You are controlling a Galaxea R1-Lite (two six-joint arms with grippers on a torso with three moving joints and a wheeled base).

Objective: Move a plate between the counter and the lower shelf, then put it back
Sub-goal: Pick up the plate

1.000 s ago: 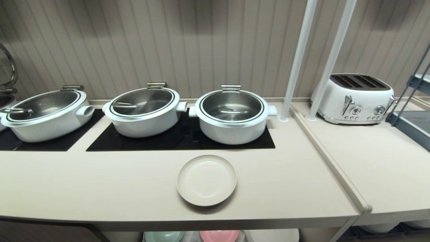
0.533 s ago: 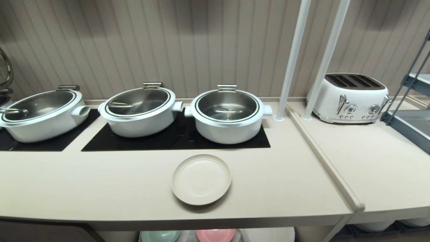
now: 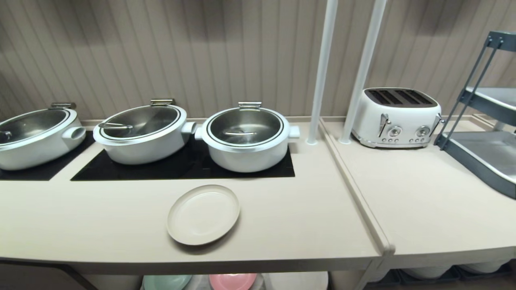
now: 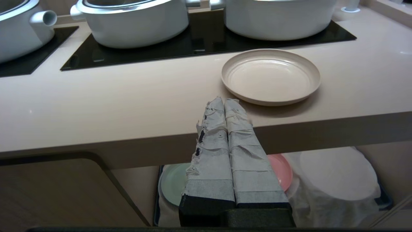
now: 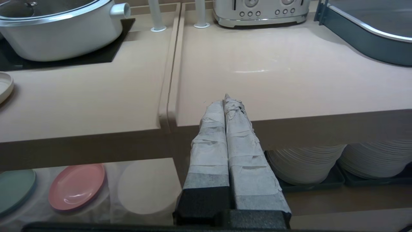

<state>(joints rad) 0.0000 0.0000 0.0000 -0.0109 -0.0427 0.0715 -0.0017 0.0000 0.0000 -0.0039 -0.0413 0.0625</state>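
Note:
The cream-beige plate [image 3: 203, 214] [image 4: 271, 76] lies flat on the counter [image 3: 100, 217], in front of the black cooktop panels and near the front edge. Its rim also shows at the edge of the right wrist view, plate [image 5: 4, 87]. Below the counter, the lower shelf [image 4: 322, 190] [image 5: 96, 193] holds a white cloth. My left gripper [image 4: 224, 100] is shut and empty, in front of the counter's edge, short of the plate. My right gripper [image 5: 224, 99] is shut and empty, before the neighbouring worktop. Neither arm shows in the head view.
Three white pots [image 3: 246, 139] stand on the cooktop [image 3: 181, 167]. A mint-green plate [image 4: 173, 182] and a pink plate [image 5: 76, 186] lie on the cloth. A white toaster [image 3: 397, 117], two white poles [image 3: 320, 72], a grey rack [image 3: 479, 157] and white plate stacks [image 5: 305, 164] are to the right.
The whole head view has shifted: counter, pots, plate and toaster slid left in the picture, and more of the grey rack shows. The camera moved; nothing on the counter did.

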